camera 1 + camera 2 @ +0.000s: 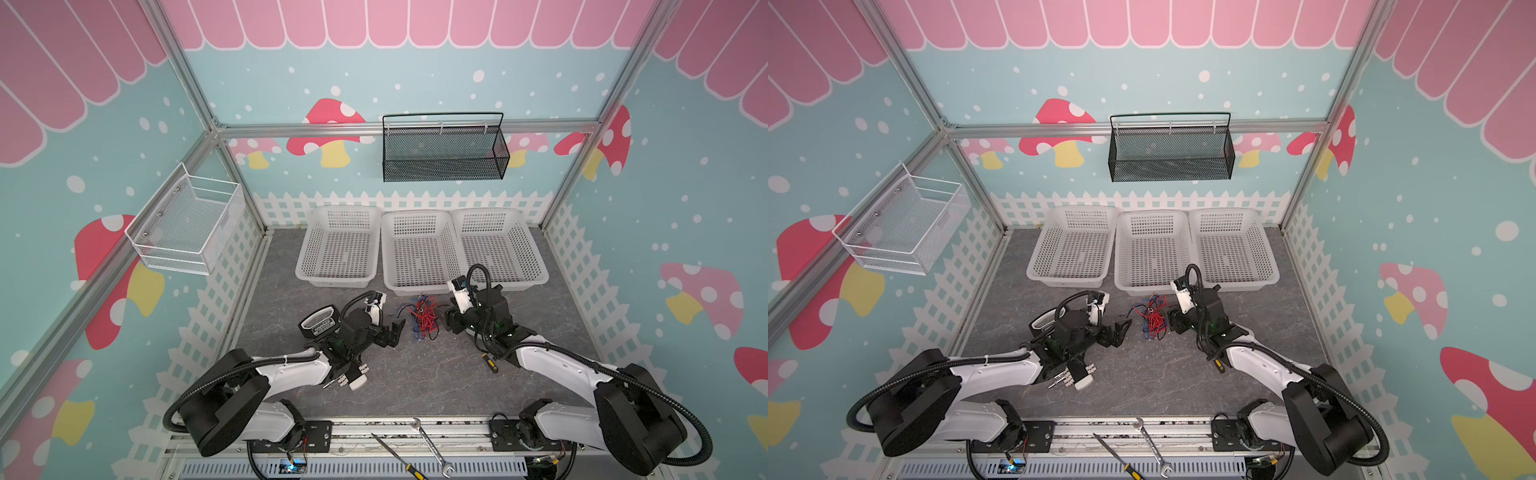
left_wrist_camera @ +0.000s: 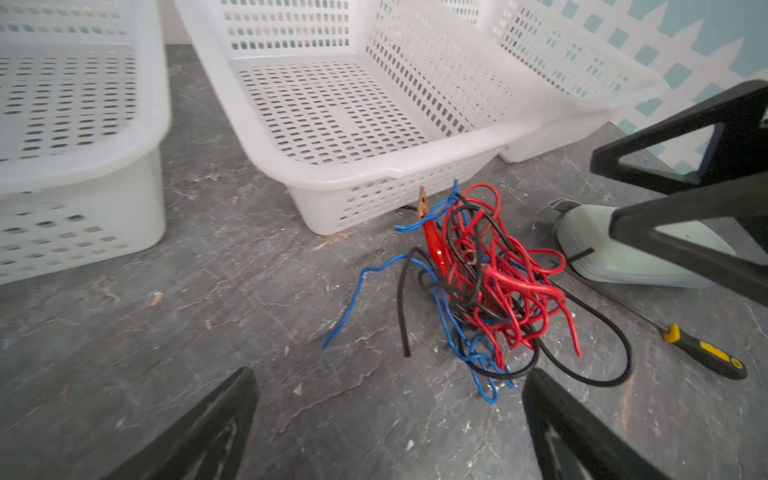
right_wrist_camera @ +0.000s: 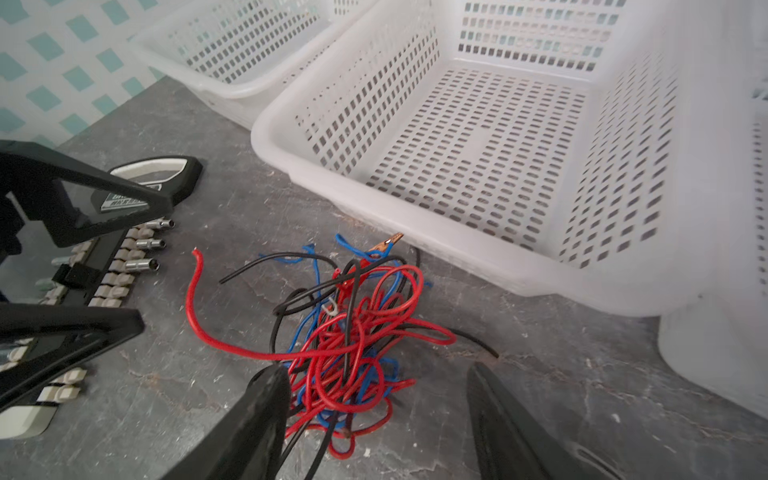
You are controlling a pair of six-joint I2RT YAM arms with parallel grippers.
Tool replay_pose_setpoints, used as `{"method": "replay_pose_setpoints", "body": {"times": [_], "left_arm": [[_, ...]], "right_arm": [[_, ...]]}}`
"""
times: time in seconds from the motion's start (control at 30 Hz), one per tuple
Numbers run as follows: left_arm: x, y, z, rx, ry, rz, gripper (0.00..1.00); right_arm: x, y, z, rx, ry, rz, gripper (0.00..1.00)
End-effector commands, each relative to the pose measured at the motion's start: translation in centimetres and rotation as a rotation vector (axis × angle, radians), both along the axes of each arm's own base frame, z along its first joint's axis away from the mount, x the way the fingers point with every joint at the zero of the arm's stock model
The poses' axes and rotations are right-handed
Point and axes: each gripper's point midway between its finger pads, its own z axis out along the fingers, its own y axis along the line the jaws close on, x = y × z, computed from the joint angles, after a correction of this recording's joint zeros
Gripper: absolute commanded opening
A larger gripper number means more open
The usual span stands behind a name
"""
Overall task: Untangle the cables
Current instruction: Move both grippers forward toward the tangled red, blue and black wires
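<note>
The middle white basket (image 1: pixel 415 224) has a left basket (image 1: pixel 309 249) and a right basket (image 1: pixel 532 249) beside it. Behind it, higher on the wall, hangs a black mesh basket (image 1: pixel 444 153). In front of it, rightwards, lies a screwdriver (image 1: pixel 490 364).

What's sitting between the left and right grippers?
The tangled cables, lying on the table between the left gripper and the right gripper. It shows in both top views.

White arms (image 1: pixel 291 370), black joints (image 1: pixel 232 399), corrugated black hoses (image 1: pixel 257 360)
</note>
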Motion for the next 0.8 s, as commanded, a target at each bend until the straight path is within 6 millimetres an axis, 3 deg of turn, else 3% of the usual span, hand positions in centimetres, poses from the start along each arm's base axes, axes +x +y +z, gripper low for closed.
{"method": "replay_pose_setpoints", "body": {"times": [0.0,0.2,0.57,0.67,0.77], "left_arm": [[1.1,-1.6,2.1,-0.056,-0.052,0.016,1.0],[1.7,-1.5,2.0,-0.055,-0.078,0.055,1.0],[1.6,0.7,4.0,-0.051,-0.13,0.138,1.0],[1.3,1.4,4.4,-0.059,-0.144,0.152,1.0],[1.2,1.8,4.5,-0.044,-0.144,0.161,1.0]], "right_arm": [[-0.8,0.5,-0.8,-0.036,0.026,0.011,0.7],[-2.1,2.0,-0.6,-0.109,-0.03,0.087,0.7],[-1.0,5.8,-1.1,-0.16,-0.074,0.188,0.68],[-0.1,6.6,-1.2,-0.152,-0.079,0.18,0.61],[0.8,7.0,-0.6,-0.134,-0.094,0.152,0.32]]}}
